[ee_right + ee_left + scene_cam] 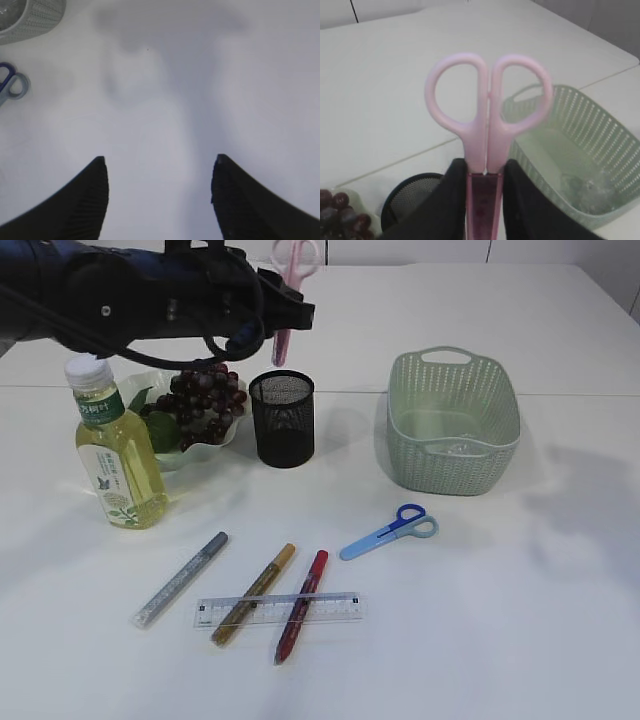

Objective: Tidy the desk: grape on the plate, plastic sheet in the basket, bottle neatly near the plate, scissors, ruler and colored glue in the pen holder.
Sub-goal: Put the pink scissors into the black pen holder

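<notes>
Now the left gripper clamps the pink scissors; directly beneath stands the pen holder. Right gripper gapes wide, holding nothing.

The pink scissors run off the left wrist view's bottom edge, blades hidden; grapes are cut at its bottom-left corner; blue scissors are clipped by the right wrist view's left edge

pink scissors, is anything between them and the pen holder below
Nothing visible. The left gripper holds the pink scissors upright above the pen holder, whose open mouth shows only mesh inside. The grapes sit to its left and the basket to its right, both clear of the drop.
</notes>
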{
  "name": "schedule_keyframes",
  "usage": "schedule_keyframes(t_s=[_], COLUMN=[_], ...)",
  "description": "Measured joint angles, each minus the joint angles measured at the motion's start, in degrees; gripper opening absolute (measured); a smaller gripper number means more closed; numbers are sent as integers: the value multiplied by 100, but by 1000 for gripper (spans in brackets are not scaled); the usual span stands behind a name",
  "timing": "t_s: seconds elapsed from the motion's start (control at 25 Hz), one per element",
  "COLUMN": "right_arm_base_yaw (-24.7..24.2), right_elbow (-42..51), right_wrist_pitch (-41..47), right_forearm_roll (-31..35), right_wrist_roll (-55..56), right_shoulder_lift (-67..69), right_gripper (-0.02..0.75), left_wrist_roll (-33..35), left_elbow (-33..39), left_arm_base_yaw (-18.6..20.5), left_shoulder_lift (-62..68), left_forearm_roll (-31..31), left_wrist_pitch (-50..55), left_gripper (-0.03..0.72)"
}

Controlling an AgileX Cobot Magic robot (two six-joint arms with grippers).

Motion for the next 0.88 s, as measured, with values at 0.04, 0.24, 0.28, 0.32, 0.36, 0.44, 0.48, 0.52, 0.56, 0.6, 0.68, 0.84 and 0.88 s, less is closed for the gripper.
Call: schedule_keyframes(t_s=[0.04, 0.24, 0.28, 0.32, 0.36, 0.44, 0.48, 0.52, 0.56, 0.6, 0.68, 0.84, 0.88], right_arm_base_yaw=[0, 0, 0, 0, 0, 0, 0, 0, 0, 0, 0, 0, 0], right_elbow=[0, 0, 0, 0, 0, 0, 0, 0, 0, 0, 0, 0, 0], right_wrist_pitch=[0, 0, 0, 0, 0, 0, 0, 0, 0, 0, 0, 0, 0], right_forearm_roll=[0, 0, 0, 0, 0, -9, -9, -13, -22, -38, -49, -53, -53], right_wrist_roll=[0, 0, 0, 0, 0, 0, 0, 0, 0, 0, 0, 0, 0], right_shoulder_lift=[0, 0, 0, 0, 0, 0, 0, 0, 0, 0, 0, 0, 0], right_gripper=[506, 506, 506, 506, 506, 507, 507, 507, 507, 507, 507, 507, 507], left_wrist_roll=[0, 0, 0, 0, 0, 0, 0, 0, 0, 0, 0, 0, 0], left_elbow=[0, 0, 0, 0, 0, 0, 0, 0, 0, 0, 0, -117, -189], left_arm_base_yaw=[26, 130, 144, 153, 187, 223, 237, 274, 284, 310, 375, 480, 481], left_shoulder_lift=[11, 324, 411, 479, 570, 703, 779, 845, 903, 942, 1046, 1307, 1370], left_forearm_roll=[9, 9, 9, 9, 9, 12, 12, 12, 12, 12, 12, 12, 12], left_wrist_pitch=[-138, -880, -1051, -1234, -1392, -1778, -1920, -2061, -2180, -2266, -2426, -2554, -2564], left_gripper=[147, 147, 147, 147, 147, 147, 147, 147, 147, 147, 147, 147, 147])
